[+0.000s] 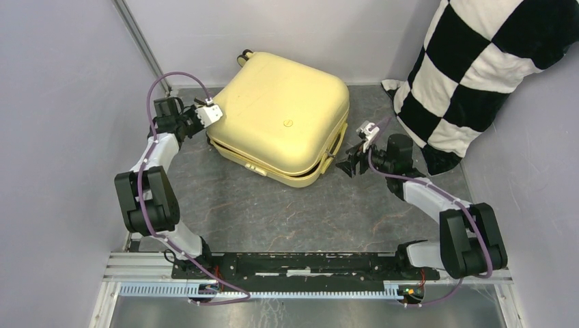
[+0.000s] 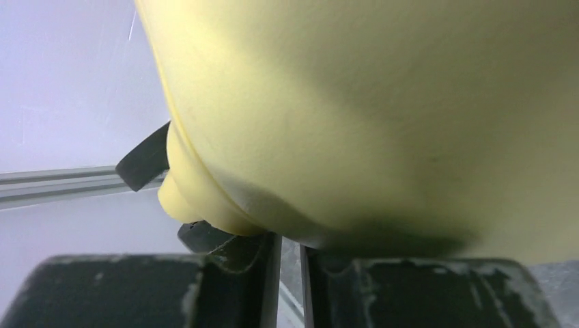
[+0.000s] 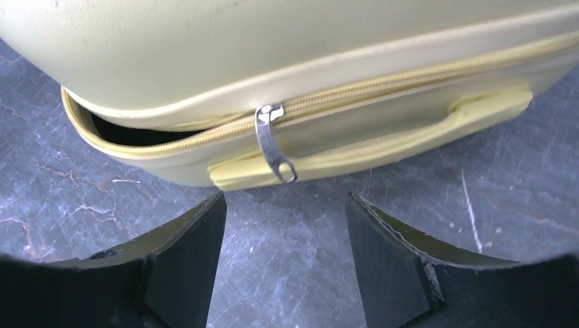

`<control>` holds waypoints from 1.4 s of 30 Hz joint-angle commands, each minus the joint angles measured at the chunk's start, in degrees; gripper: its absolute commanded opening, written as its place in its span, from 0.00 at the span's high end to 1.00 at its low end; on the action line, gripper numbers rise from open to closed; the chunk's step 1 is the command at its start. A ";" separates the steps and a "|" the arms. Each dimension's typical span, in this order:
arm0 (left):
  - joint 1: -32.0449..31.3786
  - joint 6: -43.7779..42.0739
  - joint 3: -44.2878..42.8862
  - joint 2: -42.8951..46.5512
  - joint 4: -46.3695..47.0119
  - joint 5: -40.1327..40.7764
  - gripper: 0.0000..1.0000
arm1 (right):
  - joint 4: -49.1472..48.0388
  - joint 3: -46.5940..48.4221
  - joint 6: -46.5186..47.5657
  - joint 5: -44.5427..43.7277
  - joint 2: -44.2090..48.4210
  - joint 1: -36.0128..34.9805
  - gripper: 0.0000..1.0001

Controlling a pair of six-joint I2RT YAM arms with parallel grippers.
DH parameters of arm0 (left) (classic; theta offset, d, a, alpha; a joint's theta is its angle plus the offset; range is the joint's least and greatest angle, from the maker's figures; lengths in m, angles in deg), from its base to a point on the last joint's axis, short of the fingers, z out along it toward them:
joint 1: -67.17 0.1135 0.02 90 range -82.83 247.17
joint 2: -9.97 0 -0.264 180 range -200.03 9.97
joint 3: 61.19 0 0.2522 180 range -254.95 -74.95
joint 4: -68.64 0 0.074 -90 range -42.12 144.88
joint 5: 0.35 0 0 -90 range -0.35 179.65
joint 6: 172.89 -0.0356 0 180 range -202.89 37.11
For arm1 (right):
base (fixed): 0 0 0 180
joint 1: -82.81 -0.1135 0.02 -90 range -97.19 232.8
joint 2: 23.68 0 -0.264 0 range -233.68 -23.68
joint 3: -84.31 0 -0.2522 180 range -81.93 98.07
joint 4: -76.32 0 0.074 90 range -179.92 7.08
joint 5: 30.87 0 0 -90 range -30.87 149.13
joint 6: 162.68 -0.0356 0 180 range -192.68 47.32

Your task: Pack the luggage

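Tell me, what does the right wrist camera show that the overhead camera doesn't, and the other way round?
Only the right wrist view: a close look at the silver zipper pull and the zipper teeth parted to its left, just ahead of the open right tool. Only the overhead view: the checkered pillow and the left tool at the left corner of the luggage. Both: that yellow luggage, its side handle, the grey table.
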 commanded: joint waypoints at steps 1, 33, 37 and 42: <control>-0.57 7.79 -0.49 4.62 3.52 -5.26 0.79 | 5.52 8.54 10.10 6.20 -4.02 -0.18 0.29; -2.35 29.05 -7.46 10.45 -2.50 -11.84 0.98 | -1.83 10.65 13.45 -2.60 -11.40 -5.64 0.70; -2.97 29.40 -8.47 10.97 -2.94 -11.76 0.98 | -4.52 8.91 13.07 -1.98 -9.49 -5.72 0.71; -3.40 25.67 -10.26 11.03 -6.50 -10.49 0.97 | -2.16 9.99 13.53 -0.27 -9.70 -5.80 0.55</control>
